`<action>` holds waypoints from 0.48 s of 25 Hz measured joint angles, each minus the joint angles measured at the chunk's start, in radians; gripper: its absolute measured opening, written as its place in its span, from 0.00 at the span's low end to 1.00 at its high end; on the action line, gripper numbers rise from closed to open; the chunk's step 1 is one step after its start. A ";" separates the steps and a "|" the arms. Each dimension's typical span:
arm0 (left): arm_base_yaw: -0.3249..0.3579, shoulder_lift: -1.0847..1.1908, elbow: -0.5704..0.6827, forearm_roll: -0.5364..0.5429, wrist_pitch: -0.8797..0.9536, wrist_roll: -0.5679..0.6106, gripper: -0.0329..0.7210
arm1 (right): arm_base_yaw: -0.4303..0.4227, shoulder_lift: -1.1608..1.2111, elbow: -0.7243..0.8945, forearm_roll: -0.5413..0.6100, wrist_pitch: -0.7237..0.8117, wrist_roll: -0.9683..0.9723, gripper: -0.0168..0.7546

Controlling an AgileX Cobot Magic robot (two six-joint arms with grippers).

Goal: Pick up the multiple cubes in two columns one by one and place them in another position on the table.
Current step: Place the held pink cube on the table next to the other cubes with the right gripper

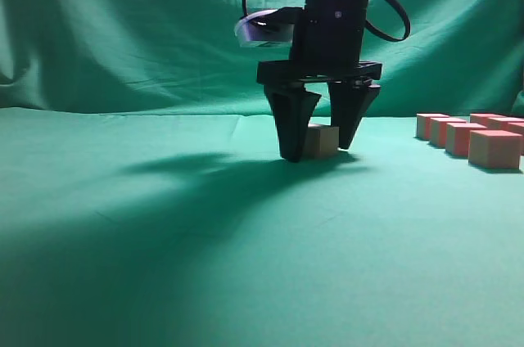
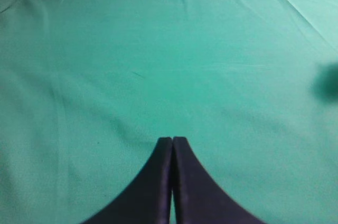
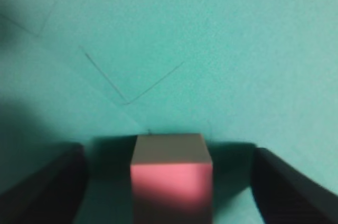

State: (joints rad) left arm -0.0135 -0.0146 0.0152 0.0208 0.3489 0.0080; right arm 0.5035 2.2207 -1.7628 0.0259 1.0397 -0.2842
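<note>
- Exterior: right gripper [image 1: 321, 146] is down at the table [image 1: 205, 241] mid-scene, jaws apart, one cube [image 1: 322, 141] sitting on the cloth between them. The left finger looks just beside or touching it; the right finger has a gap. Reads as the release step of a placement.
- Exterior: remaining cubes [image 1: 471, 138] sit grouped at the far right edge, well apart from the placed one; rows partly cut off, so no count.
- Left wrist: left gripper [image 2: 172, 145] has its fingers pressed together, holding nothing, over bare green cloth. No cube in this view.
- Right wrist: the cube [image 3: 171, 174] stands clear of both fingers, flat on the cloth. Pink top face, paler far face, sharp edges; image blurred.
- Next move, my call: lift straight up without clipping the cube, then go right for another.
</note>
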 joint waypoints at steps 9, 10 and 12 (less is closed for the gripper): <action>0.000 0.000 0.000 0.000 0.000 0.000 0.04 | 0.000 0.004 -0.222 0.000 0.174 0.039 0.83; 0.000 0.000 0.000 0.000 0.000 0.000 0.04 | 0.000 -0.002 -0.256 0.000 0.179 0.048 0.83; 0.000 0.000 0.000 0.000 0.000 0.000 0.04 | 0.000 -0.029 -0.292 0.000 0.187 0.073 0.83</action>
State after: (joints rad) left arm -0.0135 -0.0146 0.0152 0.0208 0.3489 0.0080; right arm 0.5035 2.1914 -2.0549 0.0259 1.2263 -0.2109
